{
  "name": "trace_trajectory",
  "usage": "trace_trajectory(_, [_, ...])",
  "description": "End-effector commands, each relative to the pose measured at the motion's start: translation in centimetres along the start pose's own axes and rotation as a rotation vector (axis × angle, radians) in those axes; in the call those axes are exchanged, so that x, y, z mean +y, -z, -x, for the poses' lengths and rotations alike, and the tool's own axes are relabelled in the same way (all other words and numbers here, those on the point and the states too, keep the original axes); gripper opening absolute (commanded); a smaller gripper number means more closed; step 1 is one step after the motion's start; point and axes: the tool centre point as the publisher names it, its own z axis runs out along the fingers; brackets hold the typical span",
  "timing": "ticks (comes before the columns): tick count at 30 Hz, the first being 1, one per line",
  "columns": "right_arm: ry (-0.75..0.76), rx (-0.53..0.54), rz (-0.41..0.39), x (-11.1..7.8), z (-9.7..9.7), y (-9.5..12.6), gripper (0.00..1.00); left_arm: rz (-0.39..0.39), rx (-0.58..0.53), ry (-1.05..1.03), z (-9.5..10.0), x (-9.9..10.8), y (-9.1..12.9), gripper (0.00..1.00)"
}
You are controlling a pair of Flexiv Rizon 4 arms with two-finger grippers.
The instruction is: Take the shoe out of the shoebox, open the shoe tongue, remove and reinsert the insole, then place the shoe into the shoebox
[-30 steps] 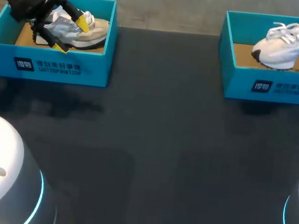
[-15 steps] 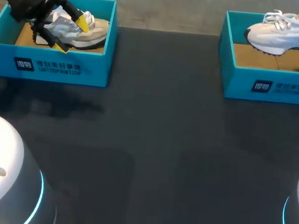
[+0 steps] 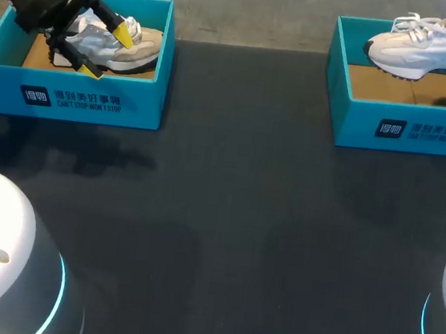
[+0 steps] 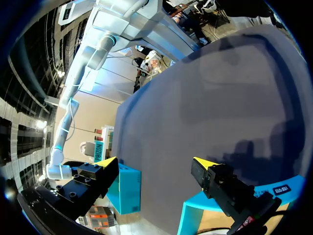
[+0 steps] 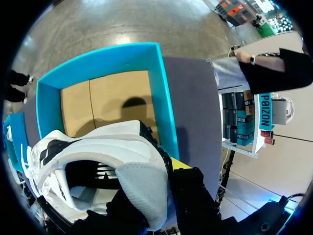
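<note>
White shoe (image 3: 421, 51) hangs just above the right shoebox (image 3: 404, 131) at the far right corner of the table (image 3: 225, 216), heel clamped in the right jaws, toe pointing along the far edge toward the middle; left jaws stand open and empty well above the beige shoe (image 3: 136, 48) in the left shoebox (image 3: 85, 101); two shoes, two shoeboxes.

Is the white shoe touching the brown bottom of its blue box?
Apart. The right wrist view shows the white lace-up shoe hanging above the bare cardboard floor of the teal shoebox.
</note>
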Motion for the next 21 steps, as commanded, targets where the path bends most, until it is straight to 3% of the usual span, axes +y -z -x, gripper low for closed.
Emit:
trace_trajectory(1, [-0.031, 0.021, 0.015, 0.2, 0.1, 0.0, 0.00, 0.000, 0.002, -0.001, 0.0, 0.0, 0.0, 1.00])
trace_trajectory(8, [-0.101, -0.021, 0.053, 0.8, -0.4, -0.9, 0.00, 0.000, 0.002, -0.001, 0.0, 0.0, 0.0, 1.00])
trace_trajectory(21, [-0.148, -0.027, 0.026, 1.4, -1.4, -4.2, 0.00, 0.000, 0.002, -0.001, 0.0, 0.0, 0.0, 1.00])
